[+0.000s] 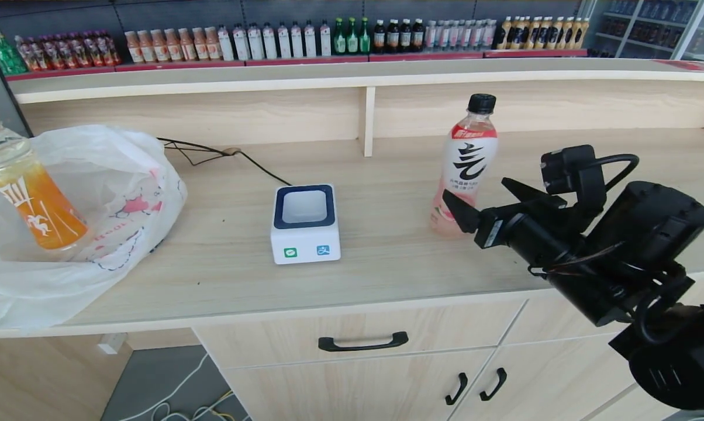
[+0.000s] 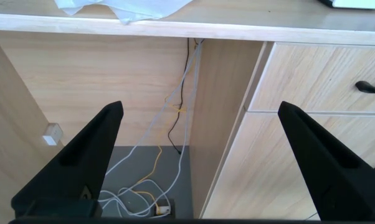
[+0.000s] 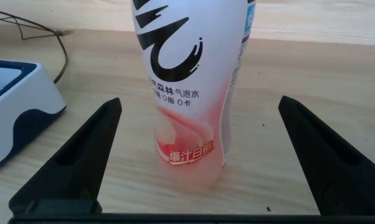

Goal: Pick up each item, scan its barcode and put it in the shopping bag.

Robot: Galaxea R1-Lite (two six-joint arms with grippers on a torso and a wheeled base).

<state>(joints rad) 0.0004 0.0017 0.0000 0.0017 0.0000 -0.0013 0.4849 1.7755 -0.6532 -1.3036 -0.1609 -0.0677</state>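
Note:
A pink drink bottle (image 1: 465, 166) with a black cap stands upright on the wooden counter (image 1: 387, 257), right of the white barcode scanner (image 1: 304, 224). My right gripper (image 1: 483, 202) is open just in front of the bottle's lower part; in the right wrist view the bottle (image 3: 190, 87) stands between and beyond the spread fingers (image 3: 75, 168). An orange drink bottle (image 1: 24, 187) rests tilted in the white plastic shopping bag (image 1: 95, 210) at the counter's left end. My left gripper (image 2: 200, 162) is open below the counter edge, facing the cabinet opening.
A black cable (image 1: 223, 155) runs from the scanner to the back of the counter. A raised wooden ledge (image 1: 363, 88) backs the counter, with shelves of bottles (image 1: 305, 38) behind. Drawers with black handles (image 1: 362, 342) sit below; loose cables (image 2: 144, 186) lie on the floor.

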